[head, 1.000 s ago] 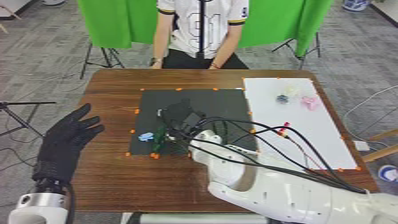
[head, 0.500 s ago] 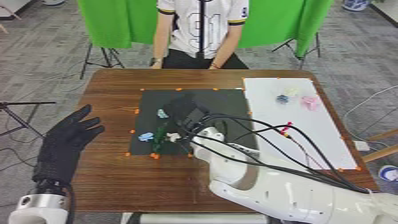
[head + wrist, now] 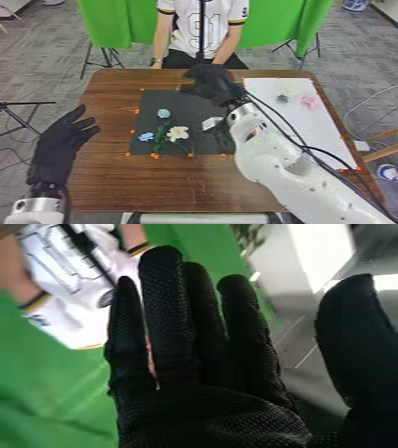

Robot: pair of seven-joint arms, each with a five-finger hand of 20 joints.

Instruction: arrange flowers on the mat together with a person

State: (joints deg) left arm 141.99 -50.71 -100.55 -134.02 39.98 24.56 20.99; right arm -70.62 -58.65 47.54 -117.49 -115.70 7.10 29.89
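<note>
In the head view my left hand hangs open over the table's left side. My right hand is above the far edge of the black mat, fingers straight and holding nothing. In the right wrist view that right hand has straight fingers with the thumb apart. On the mat's left part lie a light blue flower, a blue flower and a white flower, with green stems between the lower two. Pink, pale yellow and grey-blue flowers lie on the white sheet.
Orange markers line the edges of the mat and sheet. The right arm and its black cables cross the mat's right part and the sheet. A person sits at the far side of the brown table, touching none of the flowers.
My right hand has risen, off the flowers. The white flower is now uncovered. The left hand has barely moved.
</note>
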